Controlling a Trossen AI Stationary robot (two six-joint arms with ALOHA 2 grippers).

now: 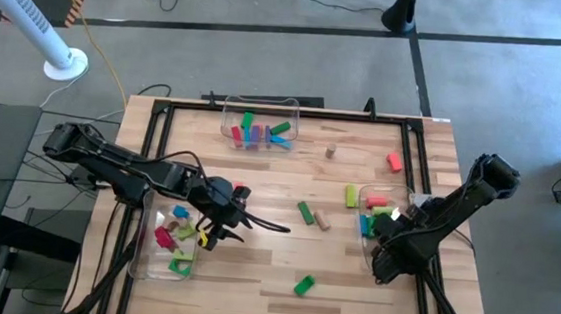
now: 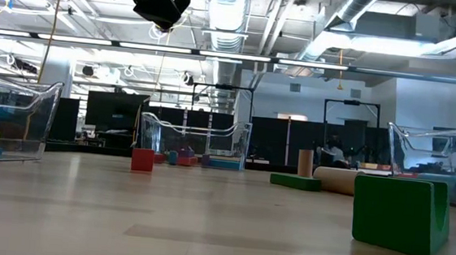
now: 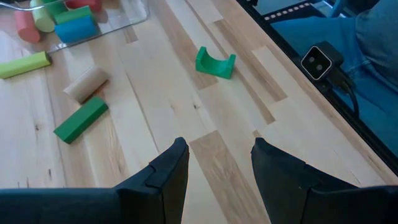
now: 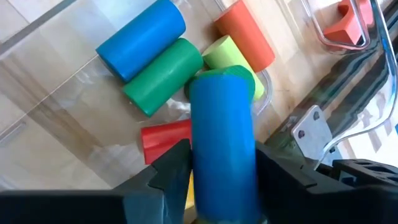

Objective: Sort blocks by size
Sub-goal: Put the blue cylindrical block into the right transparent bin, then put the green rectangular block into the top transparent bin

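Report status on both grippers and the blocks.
Right gripper over the right bin, blue cylinder between its fingers. Left gripper open, empty, over bare table. Loose blocks remain, including green arch. Nothing in the way.

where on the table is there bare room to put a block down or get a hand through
Widest bare wood: left of the green bar and green arch, toward the left gripper. Also open between the top bin and the small tan cylinder. Crowded: all three bins, and the right side around the right gripper, which has a blue cylinder between its jaws.
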